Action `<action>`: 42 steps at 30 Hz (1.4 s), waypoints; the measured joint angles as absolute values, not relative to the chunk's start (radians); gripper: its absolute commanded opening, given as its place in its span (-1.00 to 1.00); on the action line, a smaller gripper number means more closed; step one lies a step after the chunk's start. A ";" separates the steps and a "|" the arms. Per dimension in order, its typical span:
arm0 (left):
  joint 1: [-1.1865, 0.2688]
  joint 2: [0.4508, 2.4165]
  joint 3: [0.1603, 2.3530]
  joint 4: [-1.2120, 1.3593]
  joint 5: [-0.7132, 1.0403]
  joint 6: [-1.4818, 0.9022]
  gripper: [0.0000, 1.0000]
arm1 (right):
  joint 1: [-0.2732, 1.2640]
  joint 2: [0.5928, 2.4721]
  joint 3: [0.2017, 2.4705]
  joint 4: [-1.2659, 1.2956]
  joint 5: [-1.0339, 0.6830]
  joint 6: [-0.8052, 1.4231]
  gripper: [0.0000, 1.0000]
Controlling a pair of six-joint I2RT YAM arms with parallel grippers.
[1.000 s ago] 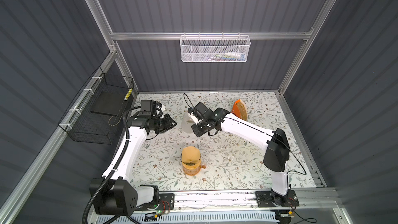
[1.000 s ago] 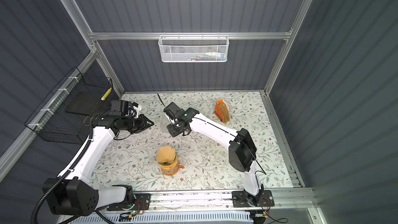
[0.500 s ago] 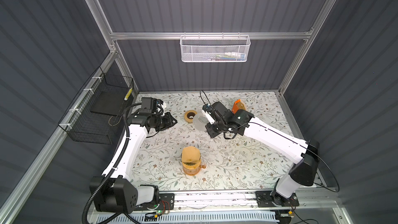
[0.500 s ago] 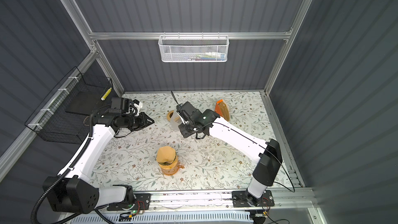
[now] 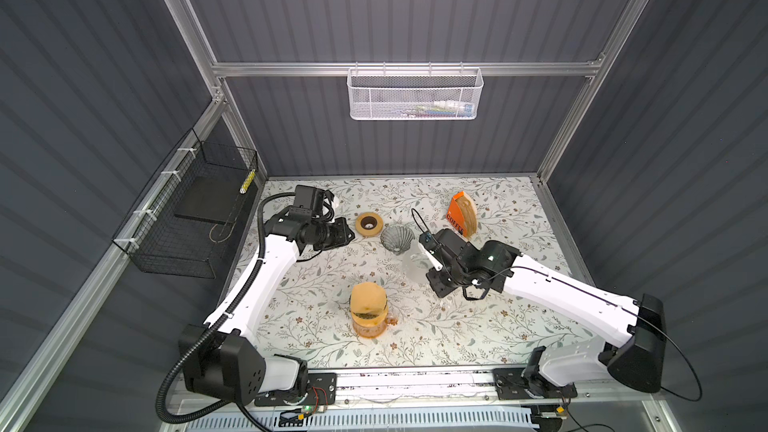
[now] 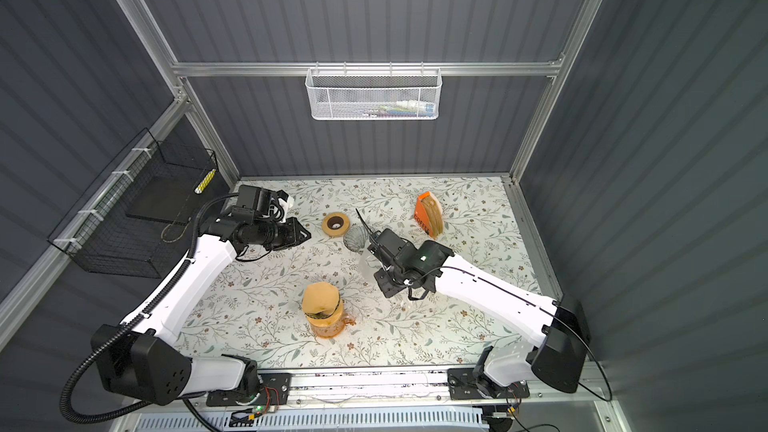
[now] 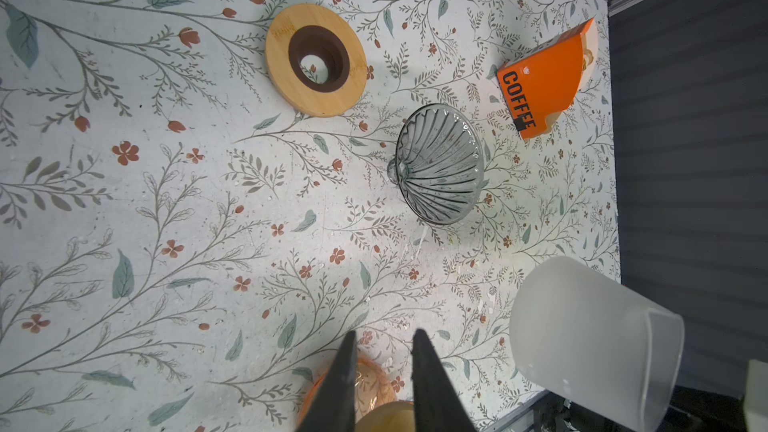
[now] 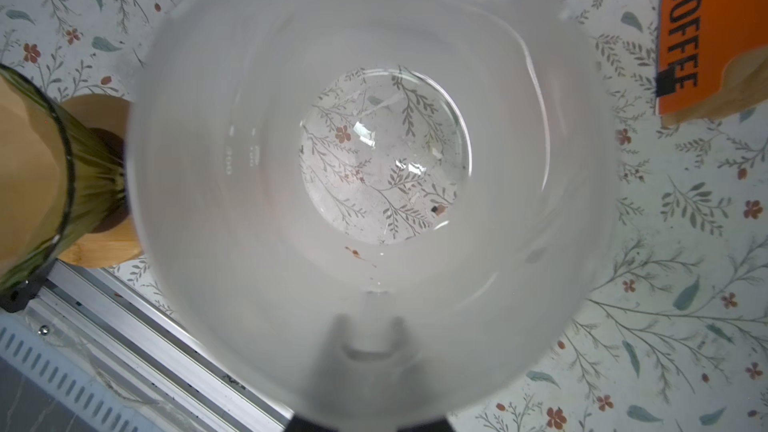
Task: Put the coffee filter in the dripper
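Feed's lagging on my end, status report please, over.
Left pincer open, empty. Right pincer shut on frosted cup. Glass dripper on table, no filter inside; filter box nearby. Cup hangs close by dripper.

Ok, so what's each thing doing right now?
Frosted glass cup: empty, gripped by the right gripper.
Grey glass dripper: on its side, no filter.
Wooden ring: lying flat, nothing in it.
Orange filter box: standing, filters showing.
Brown paper filter: sitting atop the amber jug.
Left gripper: slightly open, empty.

We see a robot lab: two robot arms [image 5: 266, 280] sit on a metal rail [image 5: 415, 382] inside grey walls [image 5: 395, 6].
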State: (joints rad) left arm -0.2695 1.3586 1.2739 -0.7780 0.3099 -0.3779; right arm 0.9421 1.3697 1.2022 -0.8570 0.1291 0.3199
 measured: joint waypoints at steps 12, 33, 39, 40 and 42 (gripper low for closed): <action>-0.270 1.364 1.271 -0.762 0.291 -0.378 -0.50 | 0.968 1.347 0.991 -0.754 0.143 0.337 -1.00; -0.270 1.364 1.265 -0.762 0.249 -0.382 -0.51 | 0.968 1.476 0.944 -0.576 0.126 0.302 -1.00; -0.270 1.368 1.265 -0.762 0.246 -0.382 -0.51 | 0.968 1.516 0.944 -0.566 0.117 0.287 -1.00; -0.270 1.370 1.265 -0.762 0.245 -0.382 -0.51 | 0.968 1.518 0.943 -0.566 0.115 0.287 -1.00; -0.270 1.371 1.265 -0.762 0.245 -0.382 -0.51 | 0.968 1.518 0.943 -0.565 0.112 0.285 -1.00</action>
State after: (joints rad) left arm -0.2699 1.3712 1.2648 -0.7616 0.2455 -0.3817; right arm 0.9676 1.5185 0.9432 -0.5648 0.1116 0.2852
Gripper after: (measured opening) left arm 0.246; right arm 0.173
